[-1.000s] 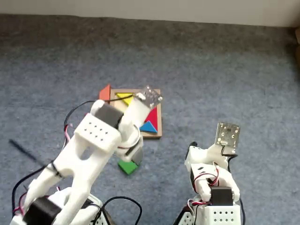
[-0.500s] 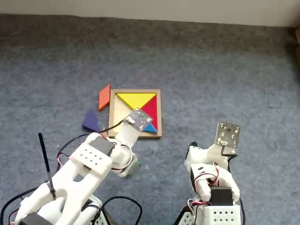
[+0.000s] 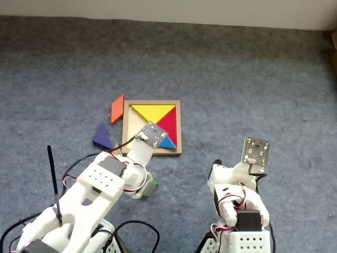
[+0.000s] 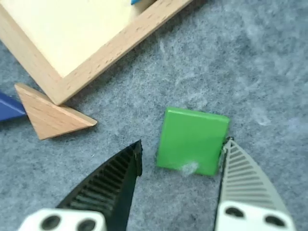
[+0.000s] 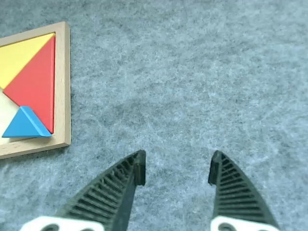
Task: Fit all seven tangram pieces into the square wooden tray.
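The square wooden tray (image 3: 125, 129) holds a yellow triangle (image 3: 151, 111), a red triangle (image 3: 170, 124) and a small blue triangle (image 3: 168, 143). Outside it lie an orange piece (image 3: 117, 109) and a dark blue triangle (image 3: 102, 137). A green square (image 4: 192, 141) lies on the carpet near the tray's front corner, beside a plain wooden triangle (image 4: 48, 115). My left gripper (image 4: 183, 142) is open, one finger on each side of the green square. My right gripper (image 5: 178, 154) is open over bare carpet, right of the tray (image 5: 61, 96).
Grey carpet covers the whole table, with wide free room to the right of and behind the tray. A pale wall edge (image 3: 168, 13) runs along the far side. The right arm's base (image 3: 239, 211) stands at the front right.
My left arm has come down in front of the tray and now stands low over the green square. The right arm has not moved.
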Controlling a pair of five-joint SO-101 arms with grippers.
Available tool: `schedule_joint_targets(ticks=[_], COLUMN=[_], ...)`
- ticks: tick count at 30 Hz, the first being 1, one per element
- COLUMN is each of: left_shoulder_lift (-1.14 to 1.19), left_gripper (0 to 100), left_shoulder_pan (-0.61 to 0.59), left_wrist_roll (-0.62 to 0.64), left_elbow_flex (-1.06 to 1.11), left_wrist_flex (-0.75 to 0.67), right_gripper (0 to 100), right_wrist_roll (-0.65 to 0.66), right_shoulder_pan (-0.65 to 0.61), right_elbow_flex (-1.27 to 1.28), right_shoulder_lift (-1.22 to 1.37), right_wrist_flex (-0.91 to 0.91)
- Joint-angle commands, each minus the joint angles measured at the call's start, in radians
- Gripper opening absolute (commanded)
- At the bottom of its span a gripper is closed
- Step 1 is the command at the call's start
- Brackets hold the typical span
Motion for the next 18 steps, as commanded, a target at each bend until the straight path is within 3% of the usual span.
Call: schedule_joint_targets(ticks=[1, 11, 18], left_shoulder_lift=[-0.015, 0.298, 0.318], left_gripper=[26, 26, 8], left_shoulder_pan=[0.03, 0.059, 0.062], left_wrist_roll=[0.006, 0.012, 0.008], left_elbow_flex=[-0.002, -0.205, -0.222], left_wrist_flex=[-0.012, 0.054, 0.058], right_gripper=[21.7, 21.7, 21.7], right_wrist_roll=[-0.009, -0.009, -0.009], right_shoulder_pan=[0.013, 0.045, 0.053], right_elbow_flex=[0.128, 0.128, 0.128], right_shoulder_lift=[0.015, 0.01, 0.008], right_wrist_flex=[0.005, 0.005, 0.005])
